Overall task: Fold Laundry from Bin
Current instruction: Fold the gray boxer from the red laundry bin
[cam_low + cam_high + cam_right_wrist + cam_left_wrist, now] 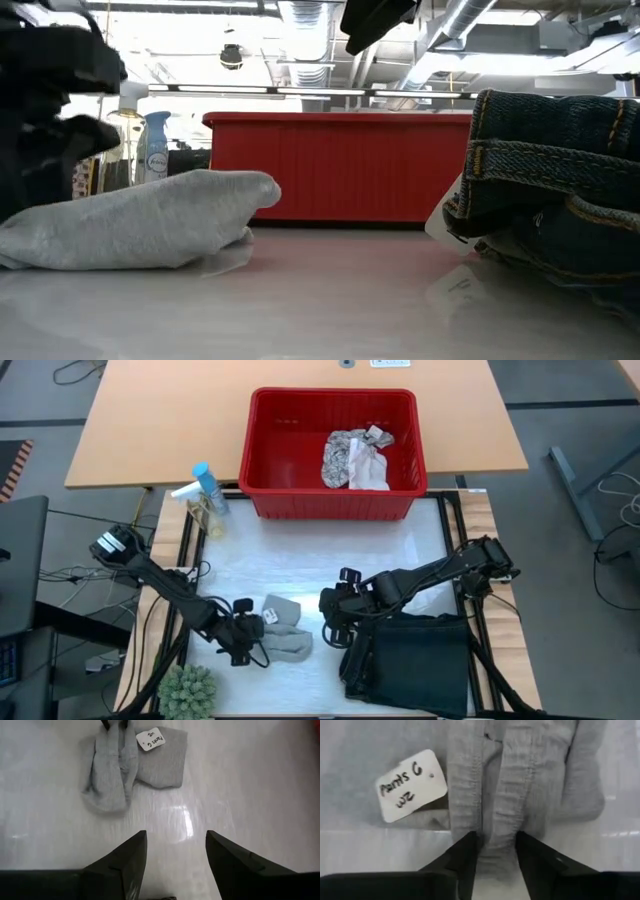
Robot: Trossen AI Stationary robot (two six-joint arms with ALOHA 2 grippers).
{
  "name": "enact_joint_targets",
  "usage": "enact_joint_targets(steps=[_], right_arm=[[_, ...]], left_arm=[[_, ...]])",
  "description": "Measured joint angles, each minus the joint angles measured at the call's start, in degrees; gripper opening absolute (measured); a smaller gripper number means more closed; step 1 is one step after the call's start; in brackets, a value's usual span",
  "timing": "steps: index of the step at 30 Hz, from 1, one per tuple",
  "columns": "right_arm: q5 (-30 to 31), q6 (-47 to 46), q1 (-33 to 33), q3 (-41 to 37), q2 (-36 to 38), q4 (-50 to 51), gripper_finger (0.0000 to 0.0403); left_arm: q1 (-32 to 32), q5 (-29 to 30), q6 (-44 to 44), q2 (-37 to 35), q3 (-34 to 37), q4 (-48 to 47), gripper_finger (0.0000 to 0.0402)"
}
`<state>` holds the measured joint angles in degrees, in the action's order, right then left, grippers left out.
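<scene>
Reading "Pants G": tag on grey cloth

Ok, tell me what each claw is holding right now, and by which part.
The left claw pinches a bunched fold at the edge of the small grey pants. The right claw is open and holds nothing, beside the folded dark garment.

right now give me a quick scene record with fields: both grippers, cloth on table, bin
left gripper: closing on an edge fold of the grey cloth
right gripper: open, empty, over bare table
dark garment: folded, under the right arm
tag: white, handwritten, on the grey cloth
bin: red, far side, holds patterned cloth
</scene>
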<state>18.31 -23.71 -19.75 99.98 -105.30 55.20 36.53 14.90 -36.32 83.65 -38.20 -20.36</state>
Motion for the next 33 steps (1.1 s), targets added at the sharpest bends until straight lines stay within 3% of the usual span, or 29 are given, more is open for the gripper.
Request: enact_joint_targets(steps=[6,9,14,20,27,33], right_arm=[[-0.6,-1.7,0.0,0.0,0.0,-0.3,0.0227],[-4.5,-2.1,0.5,0.0,-0.4,-3.6,0.0227],[-13.4,0.9,2.3,-0.1,-1.7,-12.1,0.0227],[-14.0,2.6,4.8,0.0,-1.9,-15.9,0.0227],[-14.7,2.7,7.7,-0.8,-2.6,-22.5,0.0227],[-21.9,2.5,9.6,-4.9,-5.9,-28.8,0.0227]], left_arm=[[0.0,-3.2,-1.1,0.2,-3.3,-1.9,0.0041],[-0.1,-2.5,-1.6,-1.3,-7.3,-6.5,0.0008],[-0.2,1.7,-0.1,-3.0,-15.3,-17.6,0.0004],[-0.2,3.7,1.6,-3.2,-23.7,-29.4,0.0002],[-0.2,4.4,3.8,-3.2,-27.2,-34.4,0.0002],[-0.2,4.3,3.0,-3.1,-27.7,-38.2,0.0002]])
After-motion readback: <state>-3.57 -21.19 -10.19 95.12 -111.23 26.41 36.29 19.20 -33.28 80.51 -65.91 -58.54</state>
